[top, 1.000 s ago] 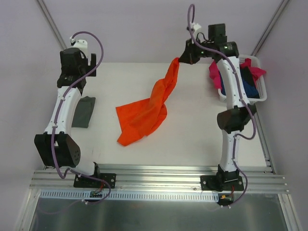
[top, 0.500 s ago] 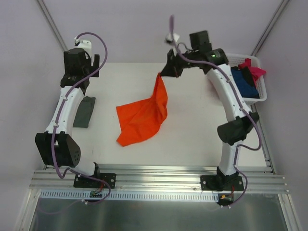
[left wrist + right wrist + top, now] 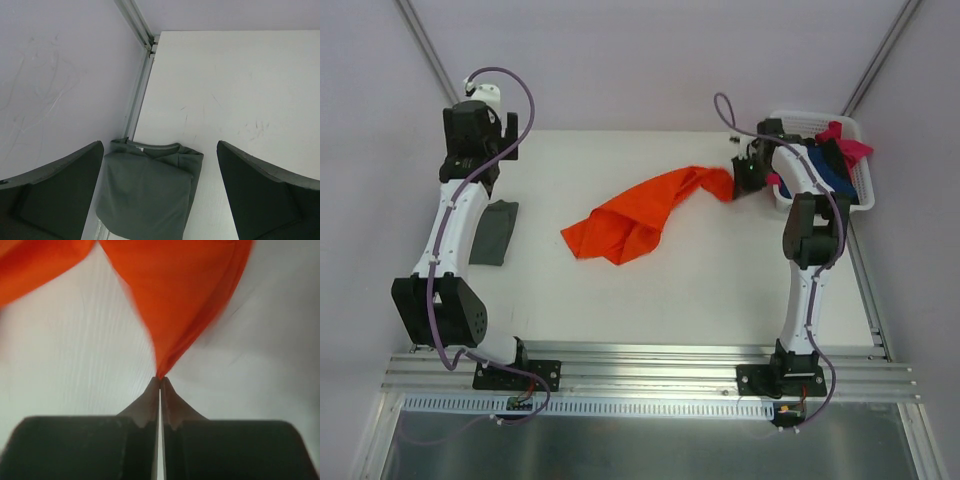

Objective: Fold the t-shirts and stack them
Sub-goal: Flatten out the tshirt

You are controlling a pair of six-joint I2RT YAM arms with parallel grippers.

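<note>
currently your right gripper (image 3: 742,178) pinches the orange t-shirt (image 3: 630,215) by one edge, likely to spread it; left gripper (image 3: 160,145) gapes wide, empty.

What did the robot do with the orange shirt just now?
The right gripper, shut on the bright orange cloth t-shirt throughout, came down from up high and pulled toward the white slatted plastic basket, so the shirt now lies stretched across the table instead of hanging. The left gripper stayed open above the folded grey-green t-shirt; the magenta pink t-shirt and navy blue t-shirt stayed in the basket.
</note>
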